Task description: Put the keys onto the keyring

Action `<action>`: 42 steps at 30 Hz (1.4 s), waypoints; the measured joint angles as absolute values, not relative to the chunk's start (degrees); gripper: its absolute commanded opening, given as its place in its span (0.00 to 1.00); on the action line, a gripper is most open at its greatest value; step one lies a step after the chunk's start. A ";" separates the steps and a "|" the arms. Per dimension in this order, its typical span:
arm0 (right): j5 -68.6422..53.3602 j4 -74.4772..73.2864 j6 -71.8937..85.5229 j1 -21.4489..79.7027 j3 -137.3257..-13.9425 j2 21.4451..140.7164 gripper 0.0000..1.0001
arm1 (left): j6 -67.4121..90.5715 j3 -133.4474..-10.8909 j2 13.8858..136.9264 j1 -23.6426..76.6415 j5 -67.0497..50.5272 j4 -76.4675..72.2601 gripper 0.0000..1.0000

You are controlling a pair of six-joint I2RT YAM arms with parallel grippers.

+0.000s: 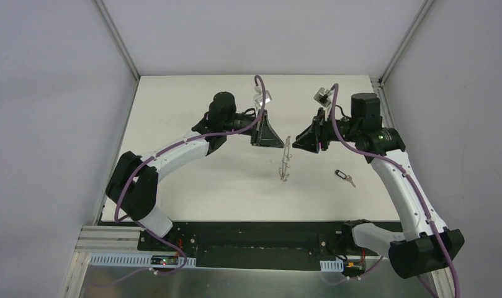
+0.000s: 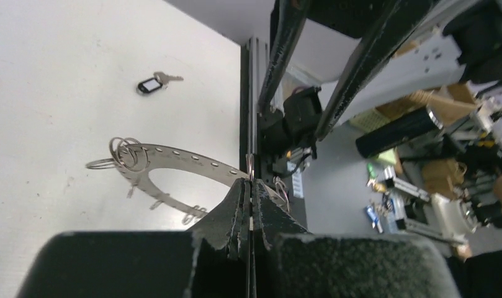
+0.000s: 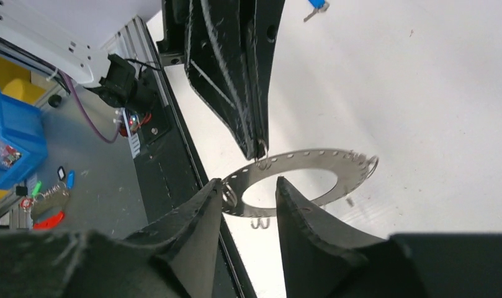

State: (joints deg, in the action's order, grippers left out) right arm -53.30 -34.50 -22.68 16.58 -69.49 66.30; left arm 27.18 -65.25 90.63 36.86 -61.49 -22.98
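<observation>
The keyring (image 1: 286,160) hangs edge-on above the table's middle, a flat grey ring with small wire loops on its rim. My left gripper (image 1: 283,146) is shut on one of those loops at the keyring's (image 2: 174,162) edge, fingertips (image 2: 251,181) pressed together. My right gripper (image 1: 296,144) is open, its fingertips (image 3: 253,186) close in front of the keyring (image 3: 310,160) and holding nothing. The black-headed key (image 1: 342,176) lies on the table to the right, also in the left wrist view (image 2: 152,84). A blue-headed key (image 3: 315,5) shows at the top edge of the right wrist view.
Grey walls with aluminium rails (image 1: 118,37) close the table at left, right and back. A black base plate (image 1: 254,239) runs along the near edge between the arm bases. Clutter beyond the table (image 2: 422,186) shows in the left wrist view.
</observation>
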 measured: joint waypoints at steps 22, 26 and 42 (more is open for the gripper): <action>-62.11 -17.82 -5.26 12.19 -65.19 67.16 0.32 | 48.51 -61.89 90.65 35.97 -59.37 -46.02 0.00; -63.57 -16.73 -4.25 12.36 -65.19 68.03 0.28 | 48.69 -61.89 90.65 36.01 -59.37 -46.06 0.00; -65.32 -15.73 -3.40 13.89 -65.19 69.87 0.00 | 48.73 -61.89 90.65 36.03 -59.33 -46.09 0.00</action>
State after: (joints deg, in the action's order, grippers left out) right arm -65.32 -15.73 -3.40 13.89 -65.19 69.87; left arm 48.73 -61.89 90.65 36.03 -59.33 -46.09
